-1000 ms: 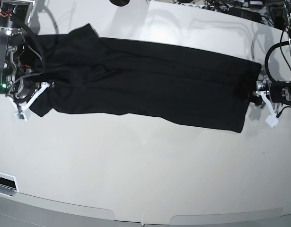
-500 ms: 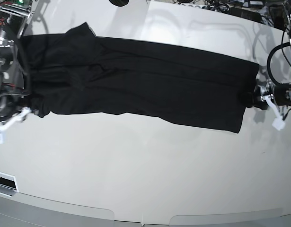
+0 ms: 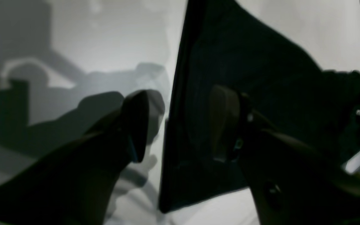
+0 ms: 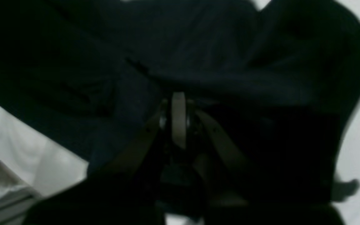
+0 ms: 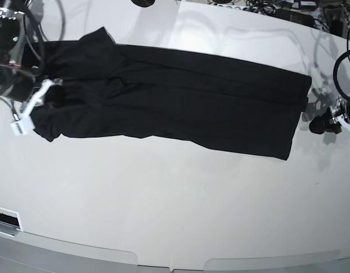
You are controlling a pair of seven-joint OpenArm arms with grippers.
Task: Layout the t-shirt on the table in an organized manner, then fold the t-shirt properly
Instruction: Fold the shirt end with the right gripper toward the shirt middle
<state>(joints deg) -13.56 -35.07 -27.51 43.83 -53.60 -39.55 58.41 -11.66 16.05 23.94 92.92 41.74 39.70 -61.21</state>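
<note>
White, glossy and wide, the table fills the base view, its curved near edge below and a tangle of cables along the far rim. Across its far half lies the t-shirt, black and folded narrow, its long axis running side to side with the right end slightly nearer. The right gripper sits at the shirt's left end; the left gripper is just off the right end, above bare table.

From the left wrist, grey shadows cross the white surface; the left gripper stands spread, straddling the t-shirt edge without touching it.

From the right wrist, dark cloth covers nearly everything, white showing at the sides. The right gripper is pressed together above the t-shirt.
</note>
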